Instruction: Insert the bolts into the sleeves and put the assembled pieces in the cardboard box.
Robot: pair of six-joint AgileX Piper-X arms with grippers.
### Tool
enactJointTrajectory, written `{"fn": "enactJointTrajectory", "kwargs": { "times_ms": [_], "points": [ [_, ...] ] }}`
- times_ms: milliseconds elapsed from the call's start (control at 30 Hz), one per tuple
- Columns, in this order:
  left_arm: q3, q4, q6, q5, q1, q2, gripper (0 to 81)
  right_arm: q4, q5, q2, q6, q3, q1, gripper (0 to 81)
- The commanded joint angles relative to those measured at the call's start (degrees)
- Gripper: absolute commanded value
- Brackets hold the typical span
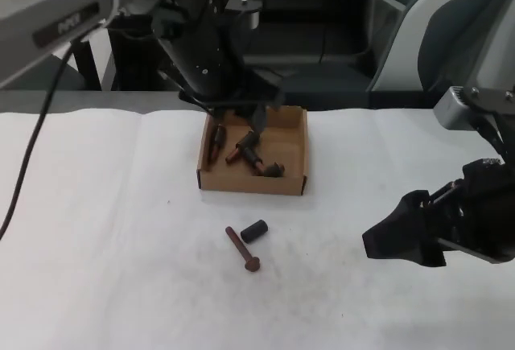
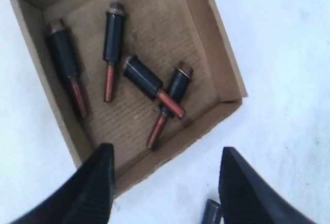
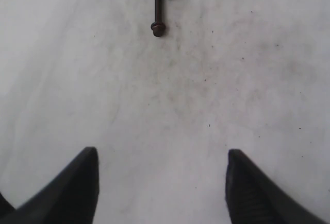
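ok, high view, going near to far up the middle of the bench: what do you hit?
Loose rust-coloured bolt → short black cylindrical sleeve → open brown cardboard box holding assembled pieces → left gripper, open, above the box's far rim.

Robotics lab, white-covered bench (image 1: 96,269), robot arms (image 1: 56,12), trailing black cable (image 1: 27,157), grey-and-white chairs behind

Four assembled pieces (image 2: 143,77) are lying in the cardboard box (image 1: 253,182). Before the box, a bolt (image 1: 241,247) and a sleeve (image 1: 253,230) are lying just beside each other on the bench (image 1: 121,245).
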Motion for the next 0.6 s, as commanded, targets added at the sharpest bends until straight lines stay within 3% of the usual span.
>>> {"fn": "enactJointTrajectory", "kwargs": {
  "times_ms": [0,400,567],
  "points": [
    [4.39,0.16,0.4,-0.76,-1.56,-4.98,57.5,0.15,-0.08,-1.56,0.07,-0.15,-0.28,70.0],
    [40.95,-15.78,-8.97,1.89,-6.96,-33.43,57.5,0.15,5.13,-12.7,0.88,2.07,-0.28,70.0],
    [56.22,-21.83,-10.87,-2.49,-11.53,-49.75,57.5,-0.17,5.13,-18.86,0.88,7.32,-0.28,70.0]
  ]
}}
